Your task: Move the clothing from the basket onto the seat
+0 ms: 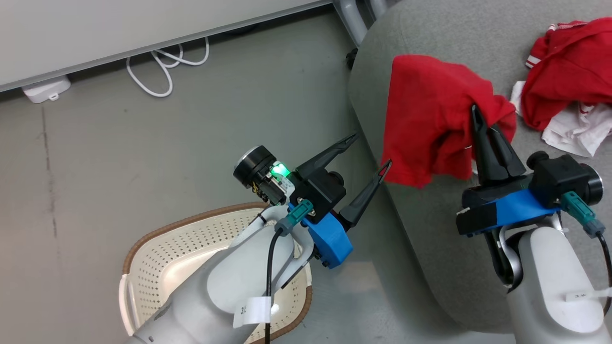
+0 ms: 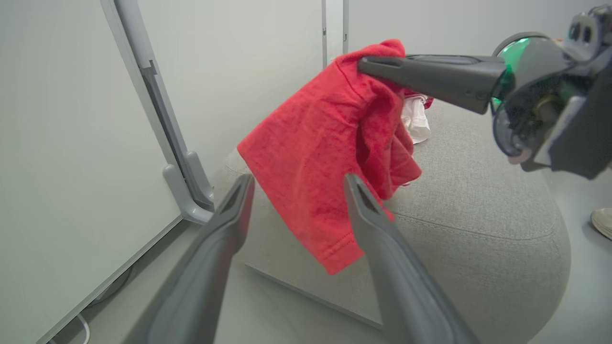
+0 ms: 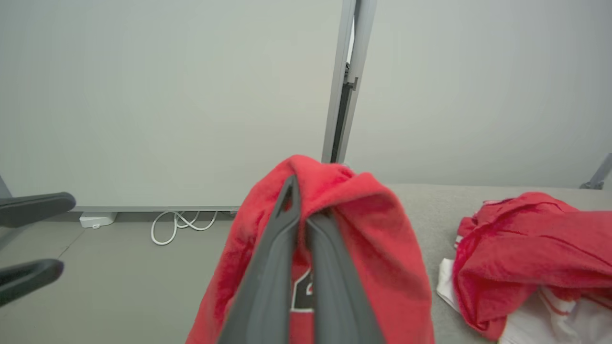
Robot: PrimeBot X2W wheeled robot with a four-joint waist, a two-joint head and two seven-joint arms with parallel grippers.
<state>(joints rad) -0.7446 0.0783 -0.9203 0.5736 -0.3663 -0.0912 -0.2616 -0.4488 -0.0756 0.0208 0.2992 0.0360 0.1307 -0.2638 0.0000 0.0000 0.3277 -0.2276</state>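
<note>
My right gripper point(image 1: 478, 117) is shut on a red garment point(image 1: 430, 119) that hangs over the left edge of the grey seat point(image 1: 430, 239). Seen from the right wrist, the red garment point(image 3: 373, 229) drapes over the closed fingers point(image 3: 267, 286), with black lettering showing between them. My left gripper point(image 1: 370, 153) stands open just left of the cloth, holding nothing; in its own view the red garment point(image 2: 315, 157) hangs beyond the spread fingers. More red and white clothing point(image 1: 569, 81) lies crumpled on the seat at the right. The cream basket point(image 1: 162, 258) sits on the floor under my left arm.
A white cable point(image 1: 167, 67) and a small white box point(image 1: 45, 90) lie on the grey floor by the pale wall. A grey metal post point(image 2: 158, 119) stands behind the seat. A shoe tip point(image 2: 603, 220) shows at the right edge of the left wrist view.
</note>
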